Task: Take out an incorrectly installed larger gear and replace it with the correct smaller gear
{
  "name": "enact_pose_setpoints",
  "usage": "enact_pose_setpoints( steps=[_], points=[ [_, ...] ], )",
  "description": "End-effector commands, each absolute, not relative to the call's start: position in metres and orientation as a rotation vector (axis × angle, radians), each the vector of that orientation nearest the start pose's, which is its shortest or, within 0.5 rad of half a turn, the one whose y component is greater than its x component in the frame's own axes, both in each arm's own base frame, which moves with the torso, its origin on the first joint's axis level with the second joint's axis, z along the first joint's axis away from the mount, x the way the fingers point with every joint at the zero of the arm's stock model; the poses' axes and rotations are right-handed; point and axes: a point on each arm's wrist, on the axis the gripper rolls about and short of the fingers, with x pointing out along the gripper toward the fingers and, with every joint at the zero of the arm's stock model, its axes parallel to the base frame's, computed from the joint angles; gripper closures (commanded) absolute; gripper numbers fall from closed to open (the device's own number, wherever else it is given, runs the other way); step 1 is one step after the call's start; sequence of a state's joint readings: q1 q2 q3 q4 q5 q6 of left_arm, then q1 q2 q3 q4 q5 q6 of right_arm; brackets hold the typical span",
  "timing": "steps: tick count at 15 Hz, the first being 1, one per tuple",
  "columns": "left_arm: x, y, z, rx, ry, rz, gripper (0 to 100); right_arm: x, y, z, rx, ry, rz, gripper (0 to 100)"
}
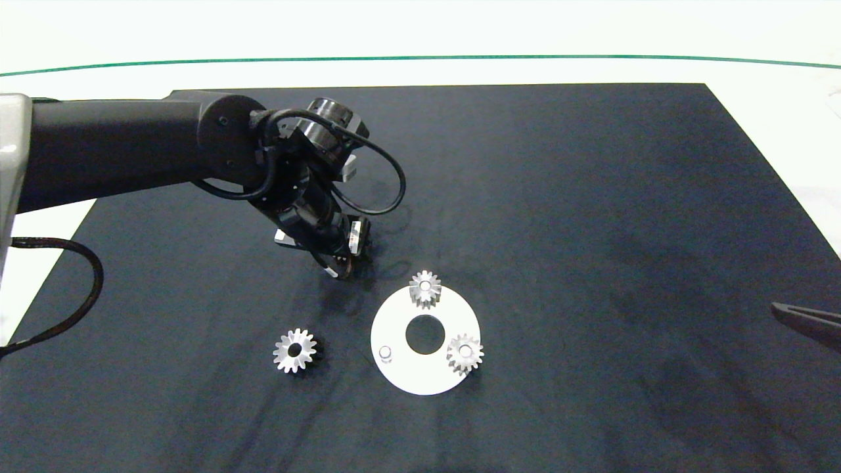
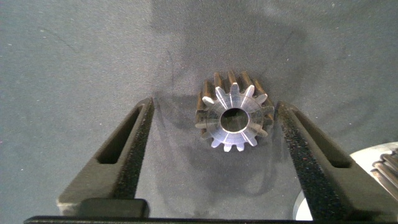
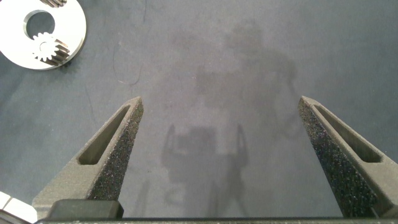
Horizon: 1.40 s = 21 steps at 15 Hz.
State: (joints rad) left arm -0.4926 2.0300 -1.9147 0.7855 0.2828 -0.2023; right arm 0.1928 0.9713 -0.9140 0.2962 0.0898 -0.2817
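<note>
The larger gear (image 1: 294, 351) lies flat on the dark mat (image 1: 591, 197), off to the left of the white disc (image 1: 420, 378) and apart from it, so the removal looks done. On the disc, two small gears sit on pegs, one at the far rim (image 1: 425, 289) and one at the right rim (image 1: 464, 353), while a third peg (image 1: 386, 353) on the disc's left side stands bare. The step in hand appears to be picking up the smaller gear (image 2: 234, 117), which rests on the mat just beyond the disc. The left gripper (image 2: 214, 134) hangs low over it with its jaws spread to either side; one finger (image 2: 308, 152) stands close against the teeth, the other (image 2: 134, 152) well clear, so nothing is pinched yet. In the head view the wrist hides this gear. The next move likely calls for centring the fingers on the gear, closing them across the teeth, lifting, and lining the bore up over the bare peg. The right gripper (image 3: 217, 143) waits at the mat's right edge, jaws spread wide over bare cloth.
</note>
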Motion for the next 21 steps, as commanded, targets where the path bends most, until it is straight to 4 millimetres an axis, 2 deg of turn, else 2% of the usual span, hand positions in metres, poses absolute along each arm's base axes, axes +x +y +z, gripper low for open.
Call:
enact_pose_setpoints(
  steps=[1,21],
  points=[
    [0.3362,-0.1745,0.2418,0.157,0.857,-0.108,29,0.1035,0.0223,0.2774,-0.297,0.314,0.33,0],
    [0.3336,-0.1763,0.2431,0.157,0.853,-0.111,68,0.1037,0.0224,0.2776,-0.297,0.31,0.329,0]
  ],
)
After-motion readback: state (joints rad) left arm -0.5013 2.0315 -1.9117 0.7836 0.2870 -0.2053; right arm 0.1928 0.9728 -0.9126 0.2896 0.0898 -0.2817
